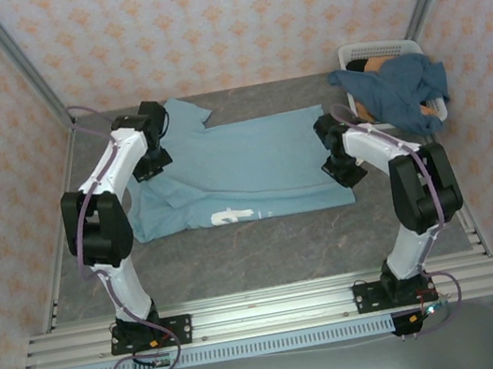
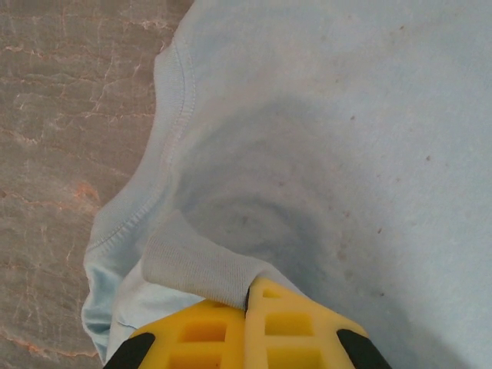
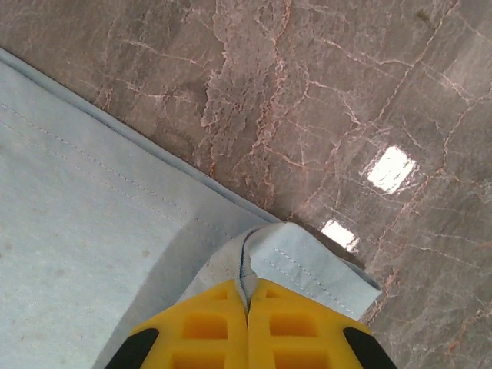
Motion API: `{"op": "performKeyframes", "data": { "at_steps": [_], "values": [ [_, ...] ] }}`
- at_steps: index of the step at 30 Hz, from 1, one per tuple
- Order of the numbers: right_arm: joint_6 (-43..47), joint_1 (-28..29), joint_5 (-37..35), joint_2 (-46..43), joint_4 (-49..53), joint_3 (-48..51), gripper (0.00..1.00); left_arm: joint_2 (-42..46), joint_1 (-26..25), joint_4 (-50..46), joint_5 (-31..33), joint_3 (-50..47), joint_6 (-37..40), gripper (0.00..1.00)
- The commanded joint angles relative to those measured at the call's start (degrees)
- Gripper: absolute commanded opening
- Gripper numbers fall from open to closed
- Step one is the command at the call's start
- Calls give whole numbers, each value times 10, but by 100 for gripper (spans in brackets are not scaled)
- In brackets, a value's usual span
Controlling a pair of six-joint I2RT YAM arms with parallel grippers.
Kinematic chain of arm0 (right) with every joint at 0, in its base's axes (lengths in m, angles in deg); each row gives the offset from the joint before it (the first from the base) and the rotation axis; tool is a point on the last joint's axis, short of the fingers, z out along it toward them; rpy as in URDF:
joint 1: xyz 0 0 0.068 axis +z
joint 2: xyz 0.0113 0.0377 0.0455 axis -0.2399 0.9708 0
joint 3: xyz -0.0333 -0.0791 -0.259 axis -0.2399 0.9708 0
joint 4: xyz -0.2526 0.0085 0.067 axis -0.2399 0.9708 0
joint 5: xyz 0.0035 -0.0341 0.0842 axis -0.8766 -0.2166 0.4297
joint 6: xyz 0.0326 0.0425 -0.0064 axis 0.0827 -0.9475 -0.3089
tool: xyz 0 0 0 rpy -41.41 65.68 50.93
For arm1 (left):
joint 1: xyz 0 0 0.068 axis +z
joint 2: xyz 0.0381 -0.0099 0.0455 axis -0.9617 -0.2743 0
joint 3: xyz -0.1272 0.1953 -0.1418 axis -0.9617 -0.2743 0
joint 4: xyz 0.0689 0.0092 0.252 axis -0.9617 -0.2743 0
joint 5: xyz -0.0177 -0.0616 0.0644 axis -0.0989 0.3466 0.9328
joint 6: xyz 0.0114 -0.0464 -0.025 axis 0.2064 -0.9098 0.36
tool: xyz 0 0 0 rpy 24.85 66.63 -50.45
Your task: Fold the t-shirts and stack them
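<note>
Tabletop [image 1: 267, 247] of grey marbled pattern, seen from above, carries the light blue t-shirt [image 1: 243, 161] spread flat across its middle, with one sleeve reaching to the far left and a strip of white lettering [image 1: 233, 215] showing along the near edge. The left gripper [image 1: 151, 167] is raised over the shirt's left end, just near of that sleeve. The right gripper [image 1: 336, 167] sits at the shirt's near right corner. From this height neither claw's fingers can be made out. At the far right a white slatted basket [image 1: 385, 48] holds the darker blue t-shirt [image 1: 396, 88], crumpled and hanging over the basket's near rim, well apart from the light one.

Left wrist camera: the left gripper [image 2: 247, 296] has its two yellow fingers pressed together, with a ribbed band of cloth [image 2: 200, 265] pinched between their tips. The light blue t-shirt [image 2: 346, 115] fills the right and middle of this view, puckered into soft rings around the pinch. A stitched, curved edge runs down its left side, and beyond that edge lies bare table [image 2: 69, 115].

Right wrist camera: the right gripper [image 3: 247, 296] is likewise closed, its yellow fingers meeting on a folded-up corner of the stitched hem [image 3: 307, 265]. The rest of the light blue t-shirt [image 3: 84, 254] lies flat to the left, its straight edge running diagonally from the upper left down to the pinched corner. To the right and far side is bare table [image 3: 323, 100] with two bright reflections on it.
</note>
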Motion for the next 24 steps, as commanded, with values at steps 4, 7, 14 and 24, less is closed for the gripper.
{"op": "performKeyframes", "data": {
  "at_steps": [4,7,14,24],
  "values": [
    [12,-4,-34,22,3,-37,0,-25,-2,-16,43,36,11,0],
    [13,-4,-36,34,6,-50,0,-34,-2,-20,45,46,13,0],
    [20,-5,-36,56,-2,-63,0,-57,-2,-18,51,67,29,0],
    [94,-39,19,63,6,-106,44,-25,20,-61,76,81,64,61]
  ]
}}
